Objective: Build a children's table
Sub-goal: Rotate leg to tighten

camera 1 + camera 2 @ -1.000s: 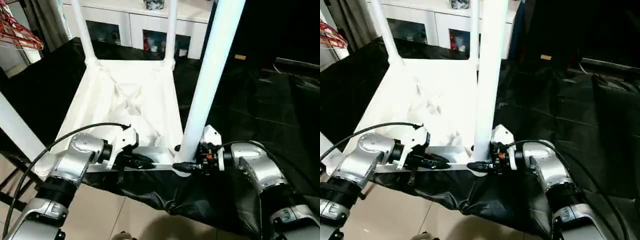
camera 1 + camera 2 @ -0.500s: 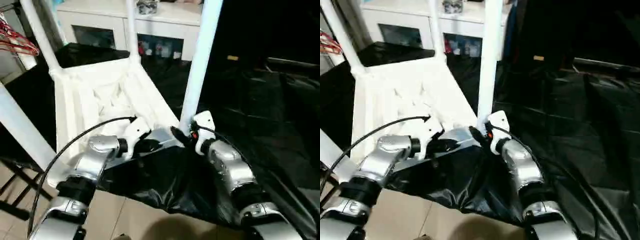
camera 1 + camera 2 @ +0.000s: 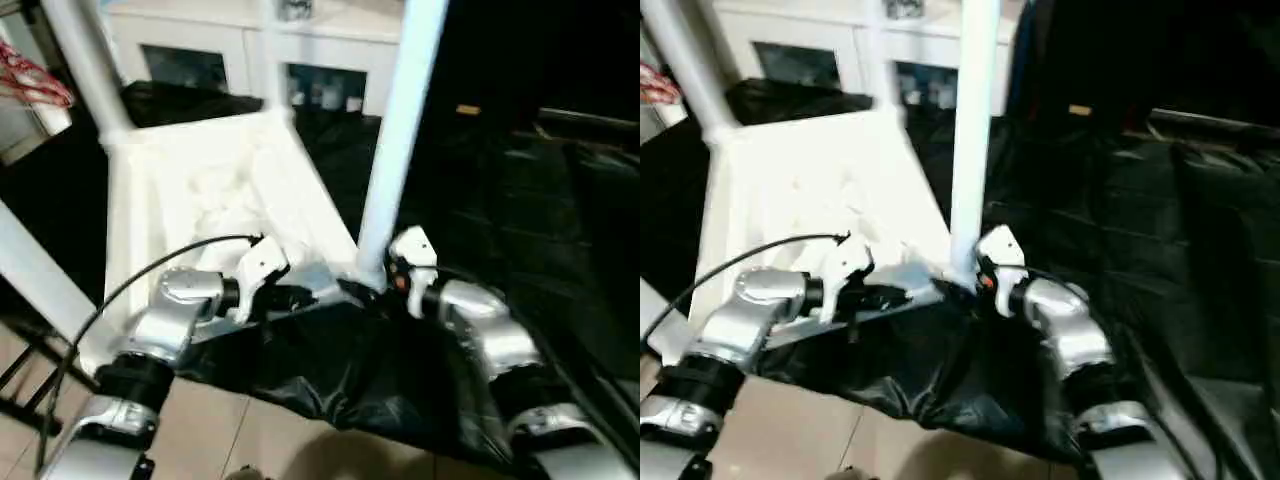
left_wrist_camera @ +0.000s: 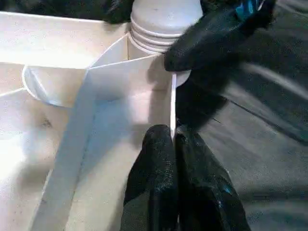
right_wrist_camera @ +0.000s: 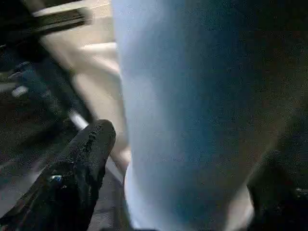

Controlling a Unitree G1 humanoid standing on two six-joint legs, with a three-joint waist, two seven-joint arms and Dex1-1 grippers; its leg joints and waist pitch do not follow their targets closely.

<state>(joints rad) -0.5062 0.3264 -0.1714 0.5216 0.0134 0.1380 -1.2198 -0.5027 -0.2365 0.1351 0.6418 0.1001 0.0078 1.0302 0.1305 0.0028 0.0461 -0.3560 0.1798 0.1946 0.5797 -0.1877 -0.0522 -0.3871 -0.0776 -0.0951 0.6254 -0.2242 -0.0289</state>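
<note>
The children's table (image 3: 190, 190) lies upside down on the black-covered work table, white legs pointing up. My left gripper (image 4: 169, 140) is shut on the thin rim (image 4: 172, 103) of the near edge, close to the near right corner; it also appears as the left gripper (image 3: 305, 297) in the eye views. My right gripper (image 3: 362, 292) stands at the foot of the near right leg (image 3: 395, 150). In the right wrist view that leg (image 5: 187, 110) fills the space between the open jaws, one of the fingers (image 5: 82, 163) a little apart from it.
The black cover (image 3: 520, 200) spreads to the right and hangs over the front edge. A near left leg (image 3: 35, 275) slants up beside my left arm. White cabinets (image 3: 335, 45) stand behind, red hangers (image 3: 35, 85) at far left, tiled floor (image 3: 250, 440) below.
The table has turned on the cover, its far end swung to the left. My left gripper keeps its hold on the rim. My right forearm has come round nearer, still at the leg's foot.
</note>
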